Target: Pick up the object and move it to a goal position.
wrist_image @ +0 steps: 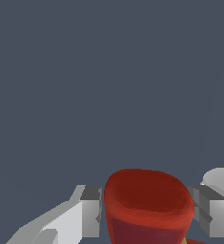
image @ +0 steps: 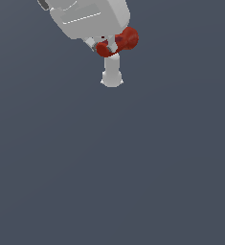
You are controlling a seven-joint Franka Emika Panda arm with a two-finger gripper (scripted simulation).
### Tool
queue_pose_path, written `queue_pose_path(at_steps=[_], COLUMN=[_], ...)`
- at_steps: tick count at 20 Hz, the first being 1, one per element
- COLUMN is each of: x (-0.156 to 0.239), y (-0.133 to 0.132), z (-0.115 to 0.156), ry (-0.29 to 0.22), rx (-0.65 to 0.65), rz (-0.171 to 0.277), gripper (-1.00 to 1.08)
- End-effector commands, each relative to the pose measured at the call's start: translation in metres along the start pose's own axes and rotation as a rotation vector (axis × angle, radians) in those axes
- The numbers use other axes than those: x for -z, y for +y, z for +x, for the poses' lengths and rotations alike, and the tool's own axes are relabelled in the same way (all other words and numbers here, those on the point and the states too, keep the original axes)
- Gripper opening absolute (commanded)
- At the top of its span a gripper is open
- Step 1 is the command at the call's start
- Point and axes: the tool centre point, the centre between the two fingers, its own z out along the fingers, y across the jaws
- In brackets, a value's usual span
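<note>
The object (image: 127, 39) is a small dark-red bent piece with a rounded bulbous end, high in the exterior view. My white gripper (image: 107, 50) is shut on it and holds it off the grey surface. My white base shows below the piece. In the wrist view the object (wrist_image: 147, 200) fills the gap of the gripper (wrist_image: 150, 213), with a grey pad (wrist_image: 91, 213) pressed on one side and the other pad (wrist_image: 210, 214) on the opposite side. No mark of the goal position shows in either view.
A plain dark grey-blue surface (image: 112, 167) fills both views. No other objects, containers or edges show.
</note>
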Motion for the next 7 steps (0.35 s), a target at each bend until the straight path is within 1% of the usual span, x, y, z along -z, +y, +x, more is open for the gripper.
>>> queue_pose_path(at_steps=[1, 7], x=[0.0093, 0.0162], y=[-0.0008, -0.0013], z=[-0.0037, -0.0059], ry=[0.001, 0.0], rx=[0.002, 0.002], rz=[0.001, 0.002], gripper=[-1.0, -1.0])
